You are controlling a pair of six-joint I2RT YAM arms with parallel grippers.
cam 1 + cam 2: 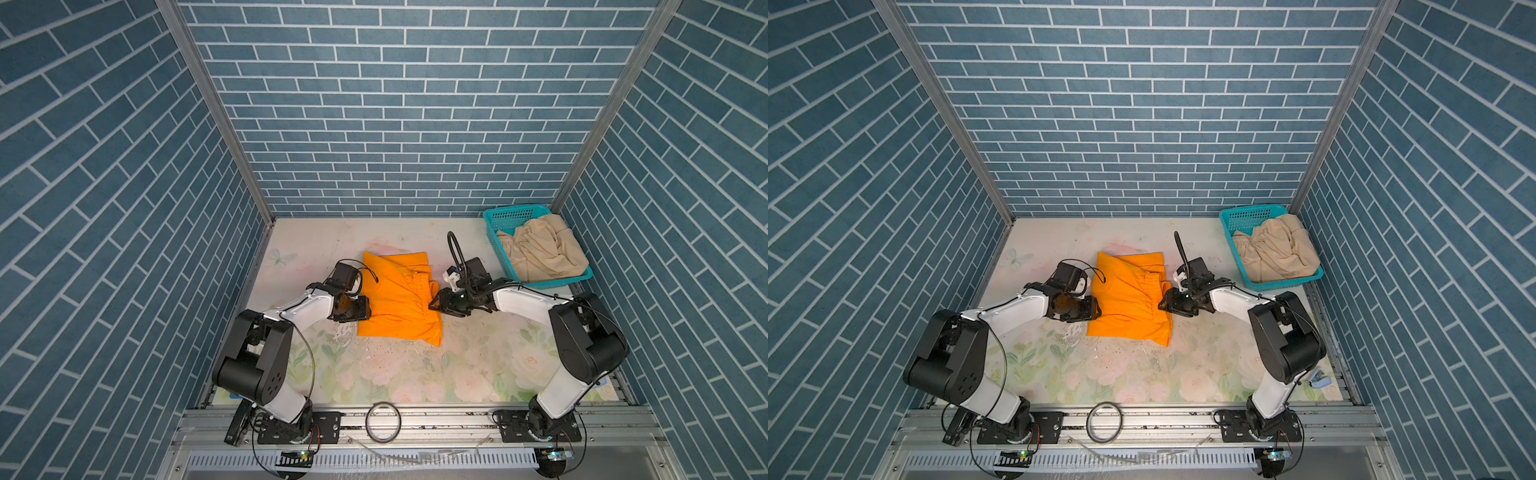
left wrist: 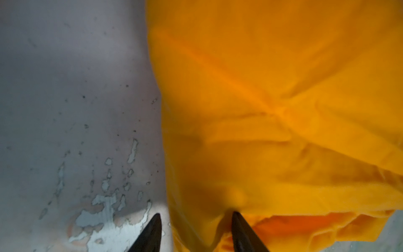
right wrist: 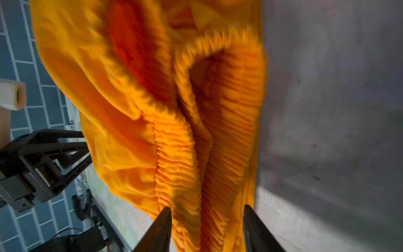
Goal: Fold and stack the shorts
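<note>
**Orange pair flat mid-table, both claws parted at its edges**

Count: 2 pairs of shorts, 1 basket, 2 arms, 1 black ring.

Orange shorts [image 1: 399, 299]: these lie on the floral tabletop [image 1: 457, 365], about midway between its left and right edges and a little toward the back edge. They are folded into a rough rectangle. The gathered elastic waistband faces the right edge and is doubled over, with two ridged bands side by side in the right wrist view [image 3: 174, 131].

Beige shorts [image 1: 540, 253]: one pair, bunched in the teal perforated basket [image 1: 511, 218], which sits at the back right corner of the tabletop. This pair is well apart from the orange pair.

Left gripper [image 1: 368, 311]: it is low at the left side of the orange shorts. In the left wrist view [image 2: 197, 231] the jaws stand apart and astride the cloth's edge, one tip over bare table and the other over orange fabric [image 2: 272, 109]. Nothing is pinched.

Right gripper [image 1: 432, 305]: it is at the waistband side. In the right wrist view [image 3: 207, 229] the jaws are spread, with the waistband lying between the tips and not clamped.

Black ring [image 1: 383, 424]: it lies on the metal rail along the front edge, between the two arm bases.

Writing: a small white label shows on the frame in the right wrist view, too blurred to read.
</note>
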